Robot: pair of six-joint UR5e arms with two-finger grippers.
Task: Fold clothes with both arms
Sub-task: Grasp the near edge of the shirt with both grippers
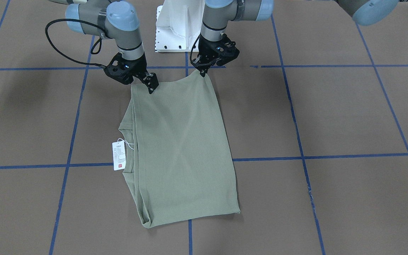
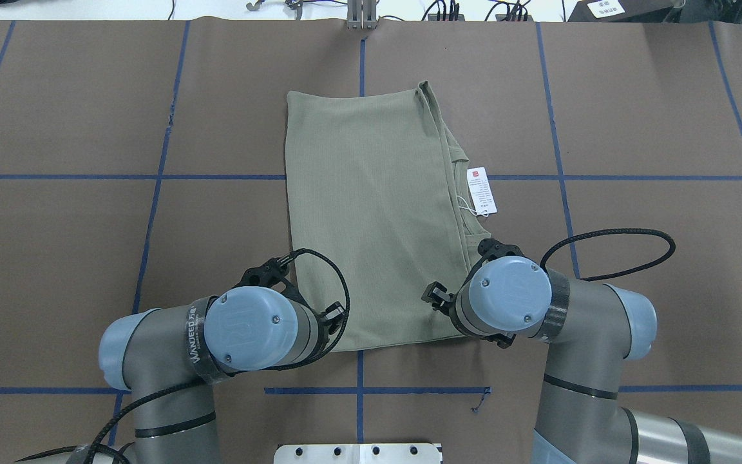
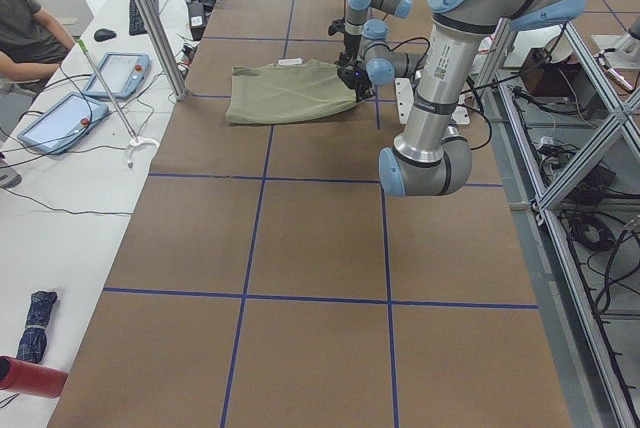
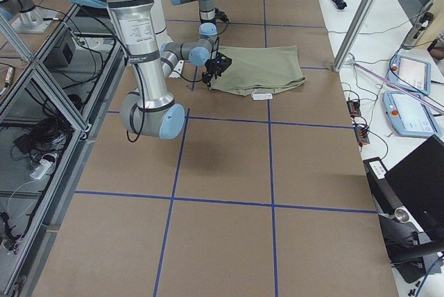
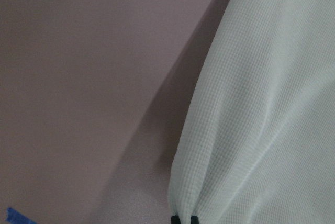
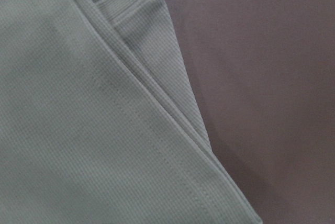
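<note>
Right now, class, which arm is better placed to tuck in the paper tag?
Probably right. The tag juts from the shirt edge nearest the right gripper; the left gripper holds the opposite corner.

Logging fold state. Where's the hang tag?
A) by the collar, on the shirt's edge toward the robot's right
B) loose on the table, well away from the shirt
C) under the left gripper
A: in the overhead view the hang tag lies beside the collar, on the shirt's edge toward the robot's right.
</note>
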